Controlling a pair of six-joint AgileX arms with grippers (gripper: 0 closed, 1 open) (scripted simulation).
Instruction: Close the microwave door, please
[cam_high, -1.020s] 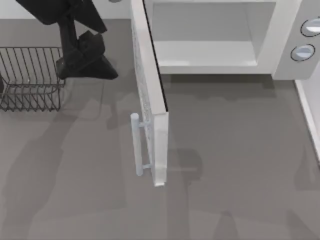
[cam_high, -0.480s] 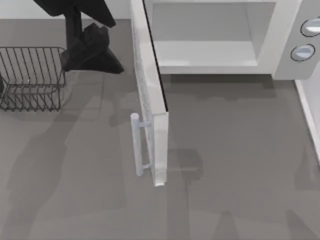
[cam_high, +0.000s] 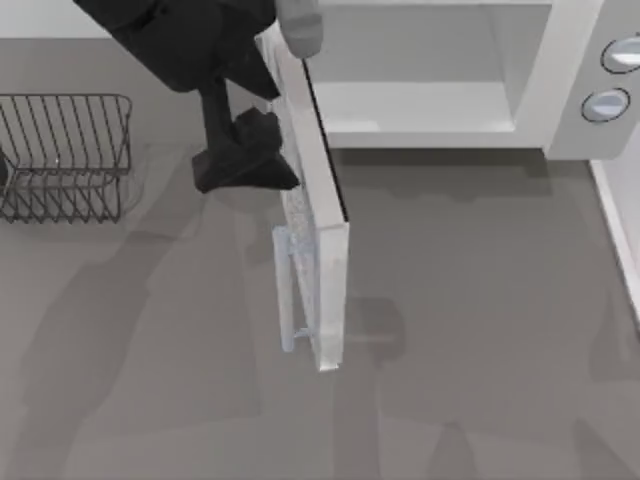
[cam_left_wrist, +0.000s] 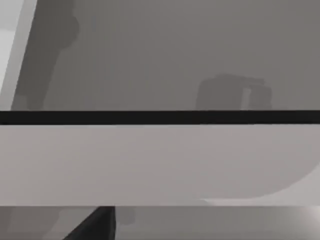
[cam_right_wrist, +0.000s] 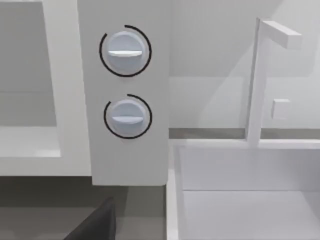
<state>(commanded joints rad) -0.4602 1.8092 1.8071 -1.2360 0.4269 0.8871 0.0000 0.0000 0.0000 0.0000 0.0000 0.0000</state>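
- The microwave stands at the table's far edge, its cavity open to view, two round knobs on its right-hand panel.
- The microwave door stands wide open, swung out edge-on from the left of the cavity, its bar handle facing left.
- My left gripper sits against the door's outer face, above the handle; I cannot tell how far my fingers are spread, nor that they hold anything.
- A wire basket rests far left.

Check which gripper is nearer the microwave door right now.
Left. The left gripper is right against the outer face of the microwave door, up near the hinge end. The right gripper is off by the microwave's knobs, away from the door.
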